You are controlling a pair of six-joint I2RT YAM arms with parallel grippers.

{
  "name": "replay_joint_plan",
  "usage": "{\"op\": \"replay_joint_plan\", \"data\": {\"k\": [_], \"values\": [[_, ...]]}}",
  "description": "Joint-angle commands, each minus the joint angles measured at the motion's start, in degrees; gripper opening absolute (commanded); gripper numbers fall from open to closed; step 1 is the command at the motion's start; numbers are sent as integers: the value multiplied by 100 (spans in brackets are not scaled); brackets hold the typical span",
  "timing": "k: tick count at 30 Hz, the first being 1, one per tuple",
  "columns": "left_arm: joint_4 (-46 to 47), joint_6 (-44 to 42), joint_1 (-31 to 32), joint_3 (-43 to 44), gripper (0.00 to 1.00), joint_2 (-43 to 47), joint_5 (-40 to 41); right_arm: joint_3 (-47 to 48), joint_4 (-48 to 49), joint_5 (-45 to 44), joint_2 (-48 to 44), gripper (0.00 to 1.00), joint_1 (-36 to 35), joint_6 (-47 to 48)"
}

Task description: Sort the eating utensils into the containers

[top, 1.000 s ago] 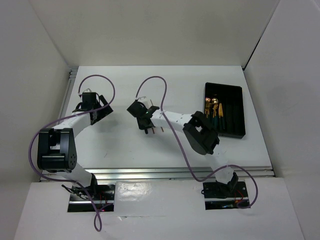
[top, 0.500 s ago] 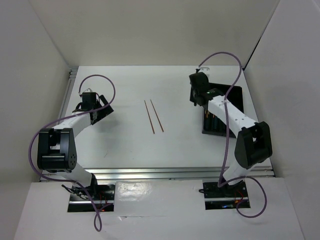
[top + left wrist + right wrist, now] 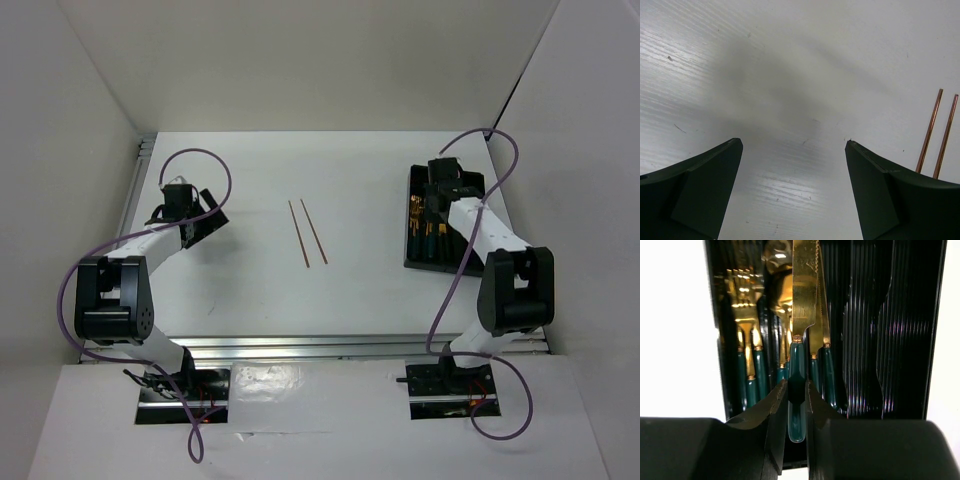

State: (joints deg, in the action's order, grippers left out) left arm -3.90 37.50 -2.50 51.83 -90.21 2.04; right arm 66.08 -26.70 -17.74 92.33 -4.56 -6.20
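Observation:
The black divided tray (image 3: pixel 470 250) lies at the right; in the right wrist view its wall (image 3: pixel 935 330) frames forks (image 3: pixel 742 315), spoons and knives with teal handles in the left compartments. My right gripper (image 3: pixel 797 390) hangs over the tray (image 3: pixel 443 190) and is shut on the teal handle of a gold knife (image 3: pixel 804 285), blade pointing away. Two thin gold-brown chopsticks (image 3: pixel 307 232) lie side by side mid-table; they also show in the left wrist view (image 3: pixel 936 134). My left gripper (image 3: pixel 792 147) is open and empty over bare table at the far left (image 3: pixel 190 212).
White walls close in the table on the left, back and right. The tray's right compartments (image 3: pixel 880 325) hold nothing. Purple cables loop above both arms. A metal rail (image 3: pixel 350 345) runs along the table's near edge.
My right arm swung from mid-table, where it hid the chopsticks, over to the tray and now sits above it with the knife. The left arm has not moved.

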Motion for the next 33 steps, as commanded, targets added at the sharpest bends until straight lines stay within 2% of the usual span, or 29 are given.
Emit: {"op": "replay_joint_plan", "data": {"k": [1,7,13,31,33], "values": [[250,-111,-31,-33,99,-75,-134,-16,33,77,-427,7,-54,215],[302,-111,-31,20,99,-137,-318,71,-239,-520,-50,7,60,215],[302,-111,-31,20,99,-189,-319,-34,-151,-468,65,8,341,163],[302,-111,-31,20,99,-242,-371,-148,-46,-292,697,12,341,171],[302,-111,-31,20,99,-242,-371,-148,-46,-292,768,17,341,110]]}}
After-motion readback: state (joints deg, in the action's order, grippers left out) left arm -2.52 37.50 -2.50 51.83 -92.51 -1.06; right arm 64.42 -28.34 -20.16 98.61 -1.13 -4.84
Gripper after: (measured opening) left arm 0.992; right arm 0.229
